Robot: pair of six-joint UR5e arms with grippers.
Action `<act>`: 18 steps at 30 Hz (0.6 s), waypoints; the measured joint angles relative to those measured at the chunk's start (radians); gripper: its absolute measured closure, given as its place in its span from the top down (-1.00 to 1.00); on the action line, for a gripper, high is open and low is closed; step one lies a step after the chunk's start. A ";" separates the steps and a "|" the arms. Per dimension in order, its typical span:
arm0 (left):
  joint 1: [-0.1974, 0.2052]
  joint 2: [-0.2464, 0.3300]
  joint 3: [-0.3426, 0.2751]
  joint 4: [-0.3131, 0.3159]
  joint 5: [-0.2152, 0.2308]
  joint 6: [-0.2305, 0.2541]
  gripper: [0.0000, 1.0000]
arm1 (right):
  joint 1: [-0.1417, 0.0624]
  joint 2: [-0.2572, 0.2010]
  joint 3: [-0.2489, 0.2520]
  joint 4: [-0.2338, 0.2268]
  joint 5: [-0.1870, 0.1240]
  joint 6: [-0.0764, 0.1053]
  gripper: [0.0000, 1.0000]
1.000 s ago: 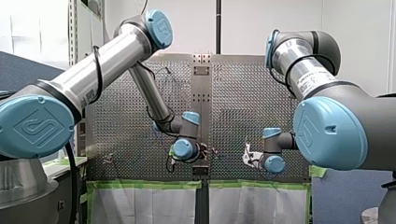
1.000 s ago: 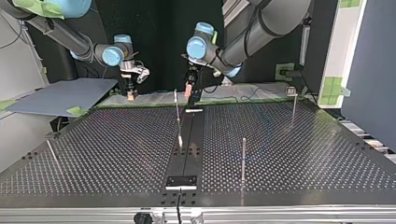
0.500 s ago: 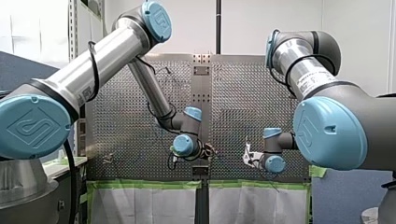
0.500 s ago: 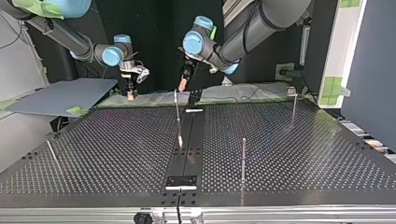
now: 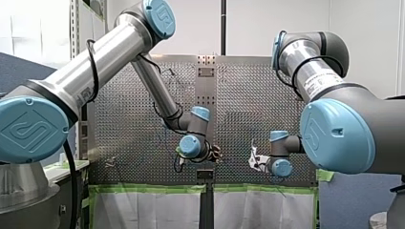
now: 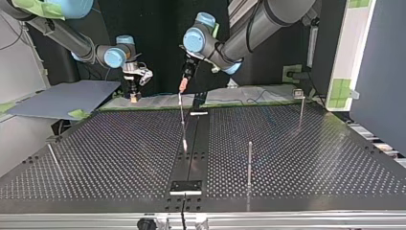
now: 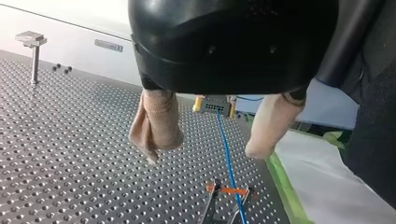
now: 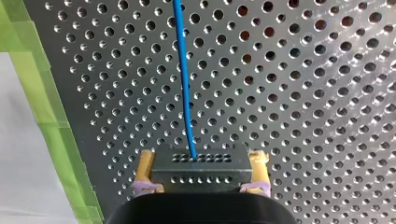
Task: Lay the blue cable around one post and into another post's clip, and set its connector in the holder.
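Note:
In the right wrist view my right gripper (image 8: pixel 203 164) is shut on the dark grey connector (image 8: pixel 201 173), its yellow pads on both sides. The blue cable (image 8: pixel 183 70) leaves the connector and runs ahead over the perforated table. In the left wrist view my left gripper (image 7: pixel 203 153) hangs open above the table, its beige pads with nothing between them. Under and ahead of it the blue cable (image 7: pixel 225 149) runs from the far connector (image 7: pixel 214 105) to an orange-topped clip post (image 7: pixel 227 191). In the top view my left gripper (image 6: pixel 183 86) hovers beside my right gripper (image 6: pixel 134 96).
Thin posts stand on the perforated table (image 6: pixel 119 158): one at the middle (image 6: pixel 182 120), one nearer the camera (image 6: pixel 249 163), one at the right (image 6: pixel 301 108). A black block (image 6: pixel 186 186) sits on the centre strip near the front edge. Green tape (image 8: pixel 28 70) lines the table's edge.
My left arm has lifted its gripper off the table and swung it toward the top view's left. My right arm has stayed still, holding the connector.

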State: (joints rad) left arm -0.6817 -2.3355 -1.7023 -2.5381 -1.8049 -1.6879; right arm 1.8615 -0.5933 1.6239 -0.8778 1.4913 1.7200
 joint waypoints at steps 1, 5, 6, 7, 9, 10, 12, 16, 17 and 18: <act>-0.001 0.000 0.000 0.000 0.000 -0.006 1.00 | 0.000 0.000 0.000 0.000 0.000 0.000 -0.99; -0.003 0.001 0.000 0.000 -0.001 -0.030 1.00 | 0.000 0.000 0.000 0.000 -0.001 0.001 -0.99; -0.003 0.001 0.000 0.000 -0.001 -0.038 1.00 | 0.000 0.000 0.000 0.000 -0.001 0.001 -0.99; -0.003 0.001 0.000 0.000 -0.002 -0.048 1.00 | 0.000 0.000 0.000 0.000 -0.001 0.001 -0.99; -0.004 0.001 0.000 -0.001 -0.005 -0.060 1.00 | 0.000 0.000 0.000 0.000 -0.001 0.001 -0.99; -0.004 0.000 0.000 -0.001 -0.007 -0.065 1.00 | 0.000 0.001 0.000 0.000 -0.001 0.001 -0.99; -0.004 0.000 0.000 -0.001 -0.009 -0.070 1.00 | 0.000 0.001 0.000 0.000 -0.001 0.001 -0.99; -0.004 0.000 0.000 -0.001 -0.010 -0.078 1.00 | -0.001 0.001 0.000 0.000 -0.002 0.001 -0.99; -0.004 0.000 0.000 -0.001 -0.010 -0.079 1.00 | -0.001 0.002 0.000 0.000 -0.003 0.001 -0.99; -0.004 0.000 0.000 -0.001 -0.010 -0.079 1.00 | -0.001 0.002 0.000 0.000 -0.003 0.001 -0.99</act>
State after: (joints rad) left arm -0.6859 -2.3351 -1.7023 -2.5389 -1.8152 -1.7672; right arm 1.8603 -0.5917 1.6240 -0.8776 1.4885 1.7206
